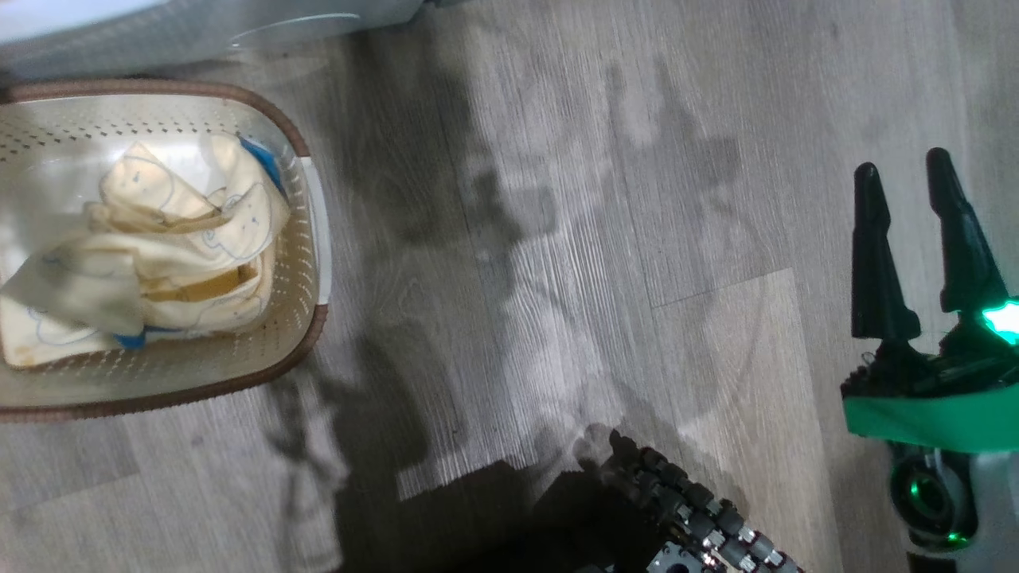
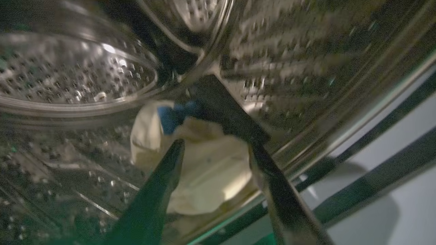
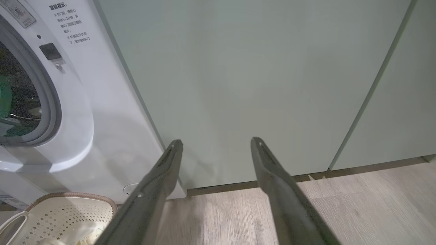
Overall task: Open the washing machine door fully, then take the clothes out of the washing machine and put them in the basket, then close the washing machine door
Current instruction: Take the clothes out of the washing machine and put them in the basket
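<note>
Pale-yellow clothes (image 2: 204, 177) with a blue patch sit between the left gripper's (image 2: 216, 146) tips. Left of the black right gripper (image 1: 903, 159), the perforated cream basket (image 1: 296, 263) is brown-rimmed.

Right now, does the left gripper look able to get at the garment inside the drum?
Probably yes: the left gripper is open inside the drum, with the cream garment lying straight ahead and nothing in between.

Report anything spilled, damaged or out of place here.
Nothing stands out. The clothes lie crumpled inside the basket, none on the floor. One more garment sits in the drum between the fingers of the open left gripper, not yet taken out.
</note>
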{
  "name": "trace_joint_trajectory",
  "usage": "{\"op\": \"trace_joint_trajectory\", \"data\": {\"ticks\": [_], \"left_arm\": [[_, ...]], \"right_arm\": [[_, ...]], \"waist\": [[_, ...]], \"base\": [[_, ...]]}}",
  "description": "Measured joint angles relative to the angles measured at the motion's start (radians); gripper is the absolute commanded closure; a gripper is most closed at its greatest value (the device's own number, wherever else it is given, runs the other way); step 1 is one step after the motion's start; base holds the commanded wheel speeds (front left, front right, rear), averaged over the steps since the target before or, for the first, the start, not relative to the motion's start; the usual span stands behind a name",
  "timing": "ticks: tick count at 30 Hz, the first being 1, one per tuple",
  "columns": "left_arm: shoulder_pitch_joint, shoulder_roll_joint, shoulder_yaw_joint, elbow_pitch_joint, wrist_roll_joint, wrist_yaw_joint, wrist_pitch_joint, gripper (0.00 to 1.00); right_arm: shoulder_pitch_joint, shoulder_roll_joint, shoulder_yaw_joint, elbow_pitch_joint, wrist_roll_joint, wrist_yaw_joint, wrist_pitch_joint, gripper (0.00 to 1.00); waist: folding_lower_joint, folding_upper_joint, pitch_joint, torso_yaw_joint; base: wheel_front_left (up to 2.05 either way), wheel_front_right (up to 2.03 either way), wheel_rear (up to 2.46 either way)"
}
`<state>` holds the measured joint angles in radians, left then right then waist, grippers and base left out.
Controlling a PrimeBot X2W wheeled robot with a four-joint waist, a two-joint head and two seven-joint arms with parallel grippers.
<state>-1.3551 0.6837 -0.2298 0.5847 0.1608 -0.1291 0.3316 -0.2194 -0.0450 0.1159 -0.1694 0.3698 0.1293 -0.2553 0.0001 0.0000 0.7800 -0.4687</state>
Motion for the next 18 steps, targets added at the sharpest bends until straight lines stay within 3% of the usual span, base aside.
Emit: {"op": "trace_joint_trajectory", "data": {"ticks": [10,11,12,15,18], "left_arm": [[-0.029,0.022,-0.011,0.006,0.025,0.028,0.162,0.00],[-0.024,0.022,-0.011,-0.011,0.024,0.028,0.177,0.06],[-0.017,0.021,-0.011,-0.028,0.024,0.036,0.199,0.36],[0.013,0.022,-0.009,-0.088,0.022,0.045,0.245,1.00],[0.059,0.026,-0.005,-0.158,0.001,0.049,0.268,1.00]], "right_arm": [[-0.016,0.001,0.016,-0.001,0.009,0.000,0.000,0.00],[-0.019,0.001,0.016,-0.002,0.009,0.000,0.000,0.00],[-0.019,0.002,0.016,-0.003,0.009,0.000,0.000,0.00],[-0.019,0.002,0.016,-0.003,0.009,0.000,0.000,0.00],[-0.019,0.002,0.016,-0.003,0.009,0.000,0.000,0.00]], "waist": [[0.0000,0.0000,0.024,-0.013],[0.0000,0.0000,0.024,-0.013],[-0.0001,0.0000,0.025,-0.012],[-0.0001,0.0000,0.029,-0.013],[-0.0001,0.0000,0.034,-0.014]], "base": [[0.00,0.00,0.00],[0.00,0.00,0.00],[0.00,0.00,0.00],[0.00,0.00,0.00],[0.00,0.00,0.00]]}}
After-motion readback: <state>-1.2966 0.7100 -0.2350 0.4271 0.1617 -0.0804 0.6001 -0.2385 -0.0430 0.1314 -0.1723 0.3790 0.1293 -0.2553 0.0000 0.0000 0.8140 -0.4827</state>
